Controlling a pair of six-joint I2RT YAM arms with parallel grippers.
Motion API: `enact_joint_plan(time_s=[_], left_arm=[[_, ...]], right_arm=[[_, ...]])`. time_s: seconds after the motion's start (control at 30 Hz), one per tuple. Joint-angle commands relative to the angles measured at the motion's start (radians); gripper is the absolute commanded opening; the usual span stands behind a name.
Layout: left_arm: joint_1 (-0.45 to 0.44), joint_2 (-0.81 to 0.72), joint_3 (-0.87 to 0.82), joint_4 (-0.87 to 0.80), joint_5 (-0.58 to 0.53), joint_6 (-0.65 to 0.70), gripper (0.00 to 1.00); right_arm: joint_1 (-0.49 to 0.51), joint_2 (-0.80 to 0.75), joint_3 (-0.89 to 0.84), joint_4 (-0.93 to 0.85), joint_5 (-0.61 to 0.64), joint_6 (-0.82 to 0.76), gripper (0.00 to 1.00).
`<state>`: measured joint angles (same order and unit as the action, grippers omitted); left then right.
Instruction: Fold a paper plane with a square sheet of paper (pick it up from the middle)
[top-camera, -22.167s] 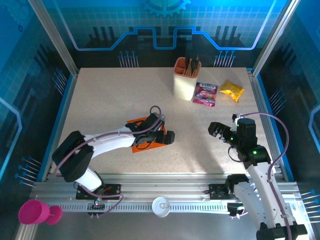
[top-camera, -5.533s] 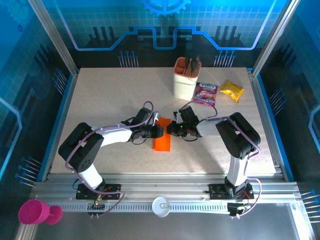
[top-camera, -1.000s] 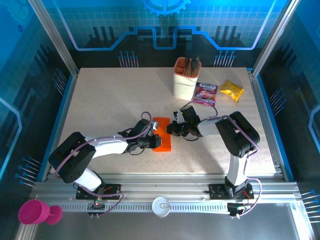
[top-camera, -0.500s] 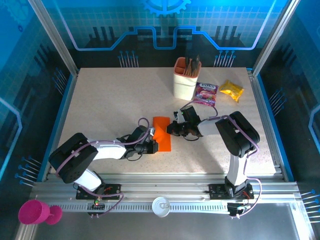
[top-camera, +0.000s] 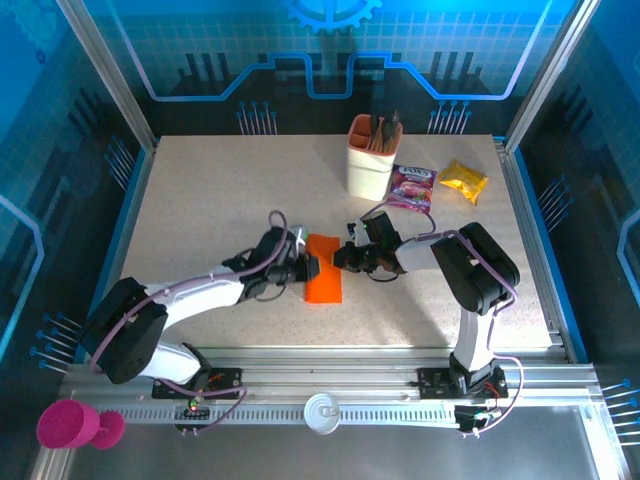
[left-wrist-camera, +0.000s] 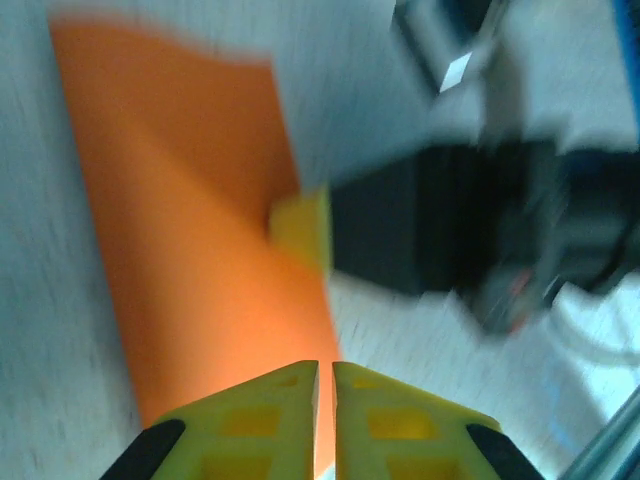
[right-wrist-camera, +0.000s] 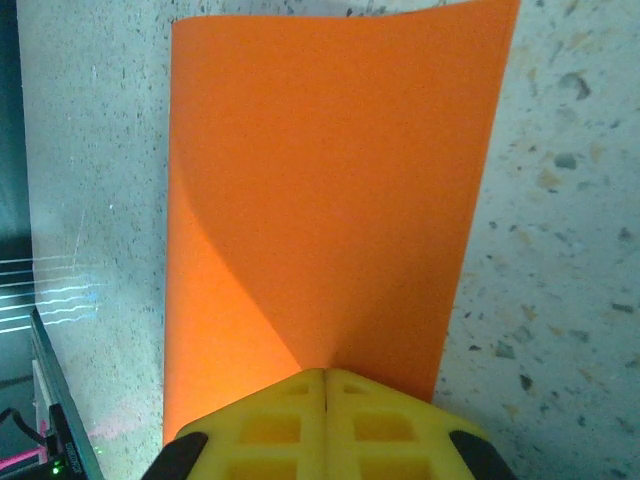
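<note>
1. The left gripper (left-wrist-camera: 325, 374) is showing its jaws all but closed, with a hairline slit between them, over one end of the square sheet of paper (left-wrist-camera: 190, 250). Whether it is gripping the sheet cannot be told.
2. The right gripper (right-wrist-camera: 325, 378) is sitting fully closed, its tips touching the sheet's edge.
3. The sheet, folded to a strip, is lying mid-worktop (top-camera: 220, 190) between both grippers.
4. Print on the purple packet (top-camera: 411, 187) is proving too small to read, and blur is affecting the left wrist view.
</note>
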<state>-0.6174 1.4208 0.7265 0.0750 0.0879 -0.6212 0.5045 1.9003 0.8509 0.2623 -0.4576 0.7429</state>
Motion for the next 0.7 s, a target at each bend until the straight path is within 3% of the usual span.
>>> enact_joint_plan(time_s=[0.0,0.2,0.67], left_arm=[[0.081,0.063,0.122,-0.096,0.030,0.089,0.12],[0.158,0.219,0.263,-0.153,0.101,0.172,0.09],[0.162,0.360,0.317,-0.150,0.147,0.233,0.07]], right_arm=[[0.009,0.106,-0.036,-0.127,0.114,-0.050,0.00],[0.009,0.105,-0.032,-0.130,0.114,-0.052,0.00],[0.009,0.101,-0.026,-0.148,0.121,-0.059,0.00]])
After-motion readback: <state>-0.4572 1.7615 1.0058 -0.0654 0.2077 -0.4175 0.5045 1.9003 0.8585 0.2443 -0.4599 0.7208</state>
